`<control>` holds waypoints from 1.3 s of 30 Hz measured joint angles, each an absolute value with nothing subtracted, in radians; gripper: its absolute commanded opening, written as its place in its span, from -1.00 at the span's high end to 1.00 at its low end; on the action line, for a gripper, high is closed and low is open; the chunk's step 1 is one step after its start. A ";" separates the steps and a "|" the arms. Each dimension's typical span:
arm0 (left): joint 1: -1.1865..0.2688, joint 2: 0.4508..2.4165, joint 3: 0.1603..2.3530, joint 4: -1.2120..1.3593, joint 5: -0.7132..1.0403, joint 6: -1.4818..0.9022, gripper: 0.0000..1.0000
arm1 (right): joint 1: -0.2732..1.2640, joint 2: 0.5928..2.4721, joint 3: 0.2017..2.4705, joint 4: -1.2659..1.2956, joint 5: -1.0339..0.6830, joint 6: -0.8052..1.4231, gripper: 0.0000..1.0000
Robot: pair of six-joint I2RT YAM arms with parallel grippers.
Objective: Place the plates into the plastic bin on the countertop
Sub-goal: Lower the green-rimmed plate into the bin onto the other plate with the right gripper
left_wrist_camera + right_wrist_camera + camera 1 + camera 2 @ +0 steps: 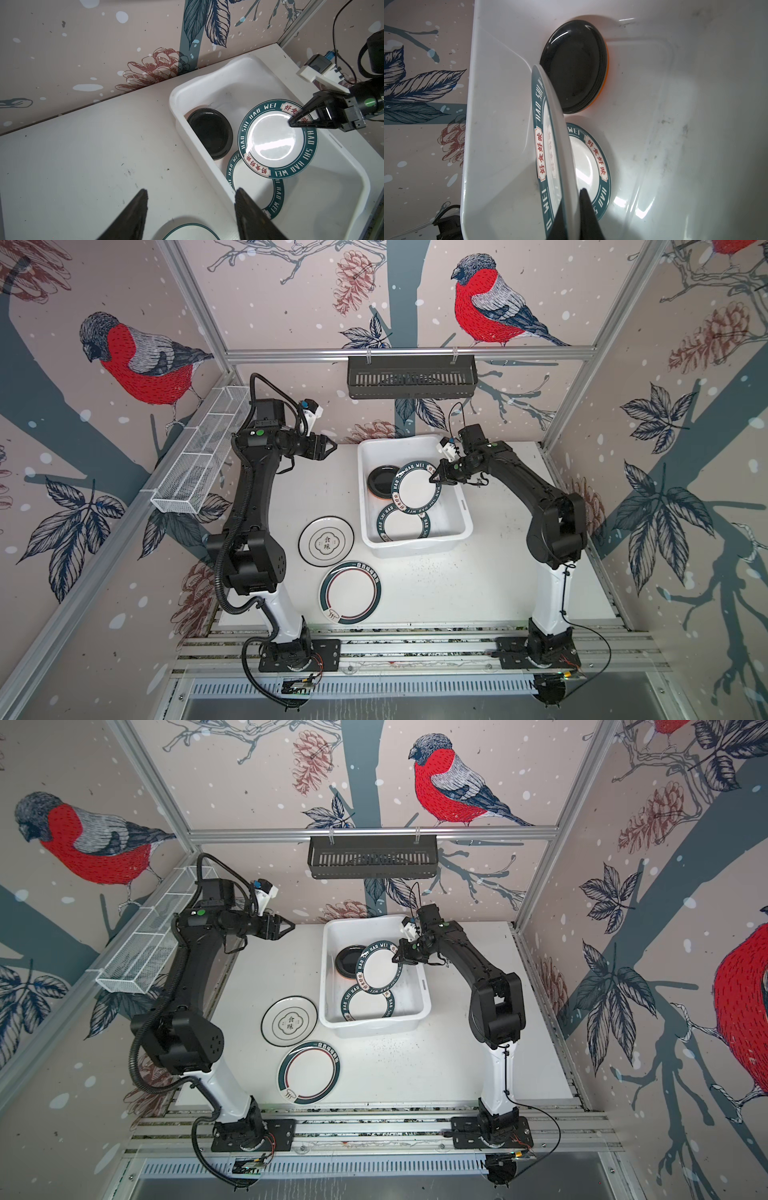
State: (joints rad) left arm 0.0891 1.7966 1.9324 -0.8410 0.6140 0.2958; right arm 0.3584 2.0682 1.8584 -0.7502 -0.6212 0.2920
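The white plastic bin [415, 547] [376, 1027] stands at the back of the countertop [478, 580]. My right gripper [436, 480] [292, 124] [572, 195] is shut on the rim of a green-rimmed white plate [413, 489] [548, 124], held tilted above the bin. Inside the bin a matching plate [401, 526] [587, 158] lies flat, beside a black plate [380, 481] [575, 66] stacked on an orange one [605, 83]. Two white plates [326, 540] [350, 592] lie on the countertop left of the bin. My left gripper [332, 445] [191, 190] hovers open and empty, left of the bin.
A black slotted rack [411, 377] hangs on the back rail. A white wire-mesh basket [203, 456] runs along the left wall behind the left arm. Aluminium rails [415, 645] edge the front, where both arm bases stand.
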 measured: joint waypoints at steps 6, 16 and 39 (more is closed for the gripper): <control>0.083 1.789 1.919 -0.834 0.572 0.298 -0.34 | 0.420 2.098 1.881 -0.820 -0.620 0.291 0.89; 0.082 1.794 1.904 -0.818 0.574 0.257 -0.32 | 0.434 2.121 1.856 -0.896 -0.658 0.292 0.86; 0.082 1.793 1.885 -0.788 0.602 0.191 -0.32 | 0.458 2.198 1.842 -0.942 -0.705 0.285 0.78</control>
